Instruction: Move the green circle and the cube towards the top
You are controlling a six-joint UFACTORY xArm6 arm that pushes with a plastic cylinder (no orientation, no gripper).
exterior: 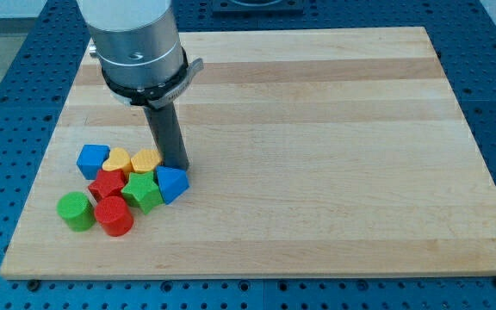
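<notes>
The green circle [76,211], a short green cylinder, stands at the lower left of the wooden board [317,129], next to a red cylinder [114,216]. A blue cube-like block [92,160] lies at the upper left of the cluster. My tip [177,165] rests at the cluster's upper right, touching or almost touching the blue pointed block [171,183] and the yellow hexagonal block [145,160]. The tip is well to the right of the green circle and the blue cube.
The cluster also holds a yellow heart-like block [117,160], a red star-like block [107,183] and a green star-like block [142,191]. The board's left edge and bottom edge are close to the cluster. The arm's grey body [136,43] hangs over the board's upper left.
</notes>
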